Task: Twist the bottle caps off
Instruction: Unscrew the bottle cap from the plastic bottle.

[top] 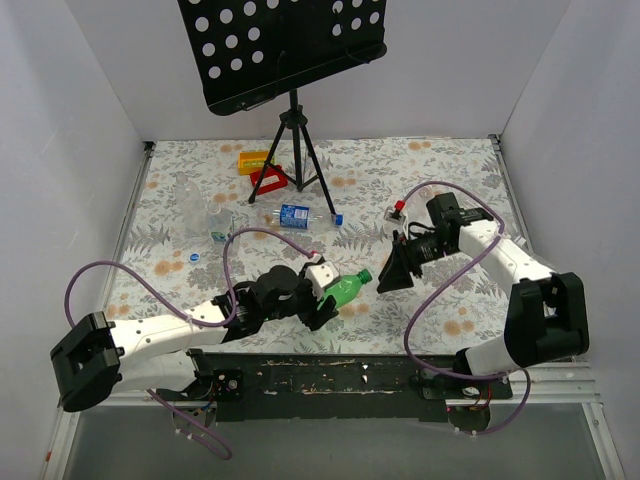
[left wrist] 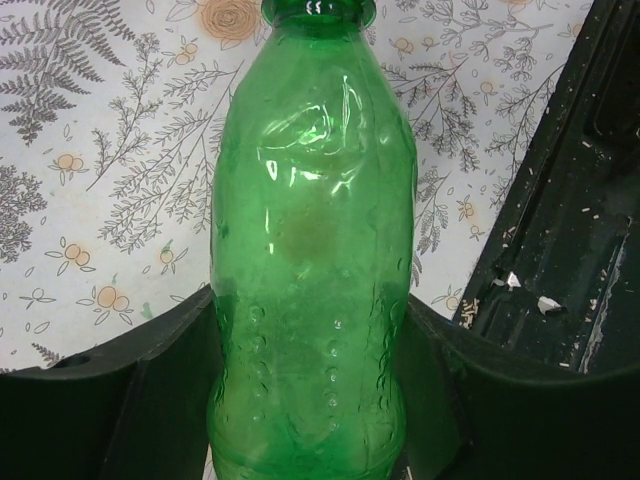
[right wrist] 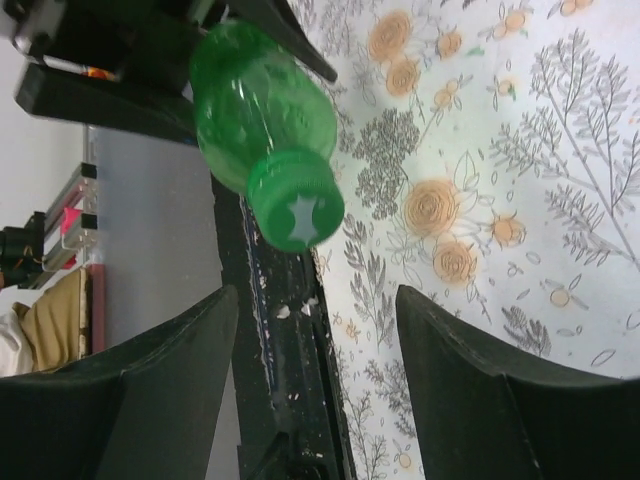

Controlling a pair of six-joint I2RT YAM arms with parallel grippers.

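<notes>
While the left wrist view is cutting the green bottle off at both ends, only its neck ring is showing at the top edge, so its cap is lying outside that shot. Up top, the left tool is in plain view, and a small blue-white dot on the counter is too tiny to identify.

Now the grip: the left tool's fingers are pressing both sides of the bottle's lower body, clamped on it at a middling width. It is holding the bottle near the counter's front edge, between the two arms, neck aiming at the right arm.

The right tool is moving with fingers well apart and nothing between them. From its wrist view the green cap is facing straight into the gap, just ahead of the fingertips, not touching either one.

Farther back, a clear bottle and a labelled bottle with a blue cap are lying near the tripod.
</notes>
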